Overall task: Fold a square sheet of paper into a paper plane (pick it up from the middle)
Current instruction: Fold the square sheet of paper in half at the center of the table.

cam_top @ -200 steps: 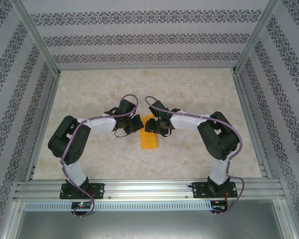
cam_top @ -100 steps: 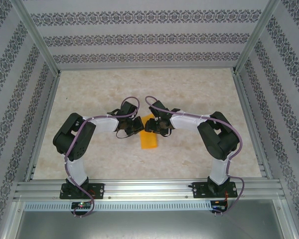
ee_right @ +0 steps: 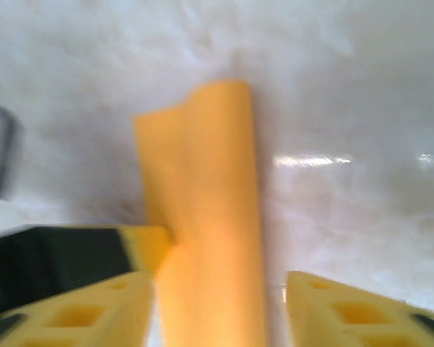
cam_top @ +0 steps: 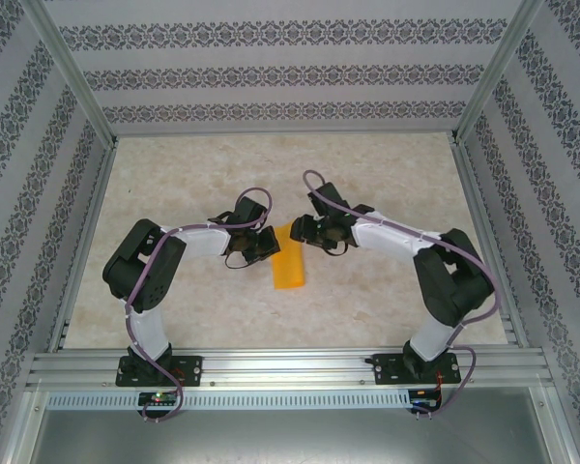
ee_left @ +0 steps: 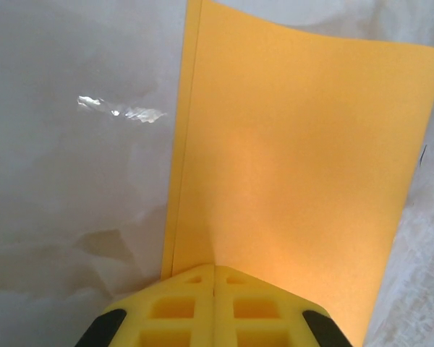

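Patterned walls (cam_top: 271, 72) enclose a marbled beige table (cam_top: 174, 174).

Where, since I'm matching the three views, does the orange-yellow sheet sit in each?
Top external: sheet at picture centre.
Left wrist: sheet across centre and right, rising from the shut jaws of the left gripper.
Right wrist: sheet a curled strip at centre, seen between the open jaws of the right gripper.
Shared landmark: marbled tabletop under it.

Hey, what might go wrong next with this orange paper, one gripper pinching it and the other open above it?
The left gripper pinches the sheet only at its edge, so a pull may slip or tear it. The right gripper hovers open above the curled sheet; closing on it could crumple it or crease it off-line.
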Action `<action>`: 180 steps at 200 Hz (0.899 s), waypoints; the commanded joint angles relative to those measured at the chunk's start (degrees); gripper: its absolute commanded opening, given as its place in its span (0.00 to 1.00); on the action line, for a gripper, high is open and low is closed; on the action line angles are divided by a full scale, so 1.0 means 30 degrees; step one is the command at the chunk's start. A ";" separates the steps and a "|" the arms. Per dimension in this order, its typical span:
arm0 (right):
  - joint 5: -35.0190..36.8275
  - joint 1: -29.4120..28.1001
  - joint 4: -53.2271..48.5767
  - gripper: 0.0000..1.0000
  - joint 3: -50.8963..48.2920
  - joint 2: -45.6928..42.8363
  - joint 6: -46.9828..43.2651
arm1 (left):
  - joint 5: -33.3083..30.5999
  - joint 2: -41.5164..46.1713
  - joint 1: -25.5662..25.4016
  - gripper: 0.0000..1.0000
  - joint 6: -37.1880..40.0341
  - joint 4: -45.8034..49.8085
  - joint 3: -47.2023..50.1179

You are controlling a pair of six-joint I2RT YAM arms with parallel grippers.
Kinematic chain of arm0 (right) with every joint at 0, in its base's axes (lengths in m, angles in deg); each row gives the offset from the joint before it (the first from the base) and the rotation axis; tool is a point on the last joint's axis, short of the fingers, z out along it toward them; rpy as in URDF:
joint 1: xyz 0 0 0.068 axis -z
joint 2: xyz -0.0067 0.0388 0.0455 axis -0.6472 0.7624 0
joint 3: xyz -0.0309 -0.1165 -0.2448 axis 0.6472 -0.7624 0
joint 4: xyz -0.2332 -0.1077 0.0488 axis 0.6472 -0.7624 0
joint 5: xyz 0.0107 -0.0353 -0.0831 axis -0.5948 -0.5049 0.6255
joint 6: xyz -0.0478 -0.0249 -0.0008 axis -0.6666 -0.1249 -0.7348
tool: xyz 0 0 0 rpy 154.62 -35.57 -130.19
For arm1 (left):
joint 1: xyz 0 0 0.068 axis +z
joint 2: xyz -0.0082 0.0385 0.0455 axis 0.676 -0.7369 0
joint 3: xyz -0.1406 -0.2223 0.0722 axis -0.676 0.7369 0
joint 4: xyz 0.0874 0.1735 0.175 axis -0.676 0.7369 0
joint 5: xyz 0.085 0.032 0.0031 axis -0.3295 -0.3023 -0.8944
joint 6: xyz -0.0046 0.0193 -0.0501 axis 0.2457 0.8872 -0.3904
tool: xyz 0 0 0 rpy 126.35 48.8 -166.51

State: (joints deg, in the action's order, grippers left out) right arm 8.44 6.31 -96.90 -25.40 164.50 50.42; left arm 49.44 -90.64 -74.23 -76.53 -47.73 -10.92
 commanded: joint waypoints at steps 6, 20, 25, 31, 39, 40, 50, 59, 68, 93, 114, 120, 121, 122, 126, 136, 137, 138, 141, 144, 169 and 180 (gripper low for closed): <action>-0.3357 -0.0129 0.2961 0.32 -0.0553 -0.0140 0.0391 | -0.1001 -0.0989 -0.0338 0.03 0.0680 0.1006 -0.0110; -0.4541 -0.0250 0.3570 0.23 -0.0464 0.0687 0.0640 | -0.1010 -0.0996 -0.0333 0.03 0.0710 0.1010 -0.0129; -0.4535 -0.0322 0.3604 0.21 -0.0419 0.0926 0.0684 | -0.1014 -0.0985 -0.0339 0.03 0.0712 0.1033 -0.0146; -0.4392 -0.0350 0.3585 0.19 -0.0484 0.1210 0.0711 | -0.1021 -0.0992 -0.0352 0.03 0.0712 0.1032 -0.0156; -0.4315 -0.0323 0.3671 0.16 -0.0634 0.1445 0.0777 | -0.1021 -0.0975 -0.0331 0.03 0.0741 0.1044 -0.0197; -0.4290 -0.0321 0.3705 0.16 -0.0653 0.1483 0.0805 | -0.1029 -0.0972 -0.0331 0.03 0.0741 0.1044 -0.0198; -0.4271 -0.0157 0.4051 0.13 -0.1046 0.1739 0.0991 | -0.1018 -0.0978 -0.0345 0.03 0.0770 0.1109 -0.0248; -0.4428 -0.0043 0.4559 0.12 -0.1442 0.1785 0.1150 | -0.1064 -0.0963 -0.0354 0.03 0.0795 0.1158 -0.0244; -0.4527 0.0032 0.5028 0.12 -0.1798 0.1836 0.1231 | -0.1054 -0.0946 -0.0340 0.03 0.0800 0.1189 -0.0233; -0.4862 0.0174 0.5507 0.10 -0.2295 0.2176 0.1214 | -0.1022 -0.0968 -0.0331 0.03 0.0778 0.1134 -0.0207; -0.4912 0.0309 0.5922 0.10 -0.2791 0.2420 0.1270 | -0.1043 -0.0961 -0.0331 0.03 0.0824 0.1198 -0.0207; -0.4911 0.0367 0.5970 0.10 -0.2911 0.2507 0.1246 | -0.1048 -0.0948 -0.0331 0.03 0.0829 0.1221 -0.0202; -0.4924 0.0375 0.5982 0.10 -0.2919 0.2527 0.1230 | -0.1057 -0.0958 -0.0331 0.03 0.0829 0.1221 -0.0215; -0.4916 0.0379 0.6003 0.10 -0.2923 0.2552 0.1222 | -0.1047 -0.0963 -0.0331 0.03 0.0844 0.1235 -0.0193; -0.4931 0.0408 0.6017 0.10 -0.3007 0.2604 0.1192 | -0.1082 -0.0964 -0.0338 0.03 0.0852 0.1229 -0.0172; -0.4986 0.0441 0.6147 0.10 -0.3189 0.2791 0.1129 | -0.1097 -0.0967 -0.0330 0.03 0.0829 0.1199 -0.0148; -0.5006 0.0442 0.6173 0.11 -0.3190 0.2815 0.1127 | -0.1096 -0.0967 -0.0330 0.03 0.0829 0.1210 -0.0159; -0.5016 0.0456 0.6201 0.11 -0.3205 0.2828 0.1127 | -0.1081 -0.0968 -0.0330 0.03 0.0829 0.1215 -0.0150; -0.5050 0.0476 0.6299 0.11 -0.3280 0.2879 0.1126 | -0.1094 -0.0975 -0.0331 0.03 0.0822 0.1205 -0.0124; -0.5073 0.0472 0.6399 0.11 -0.3341 0.2936 0.1126 | -0.1081 -0.0991 -0.0338 0.03 0.0828 0.1193 -0.0117; -0.4997 0.0514 0.6963 0.12 -0.4039 0.3319 0.1148 | -0.1176 -0.1002 -0.0331 0.03 0.0829 0.1179 -0.0093; -0.5026 0.0609 0.7366 0.12 -0.4452 0.3522 0.1250 | -0.1211 -0.1054 -0.0331 0.03 0.0844 0.1195 -0.0091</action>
State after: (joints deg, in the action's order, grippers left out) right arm -6.00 7.42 -78.06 -36.20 173.31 53.57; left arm 48.98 -91.07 -74.50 -75.57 -47.65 -11.58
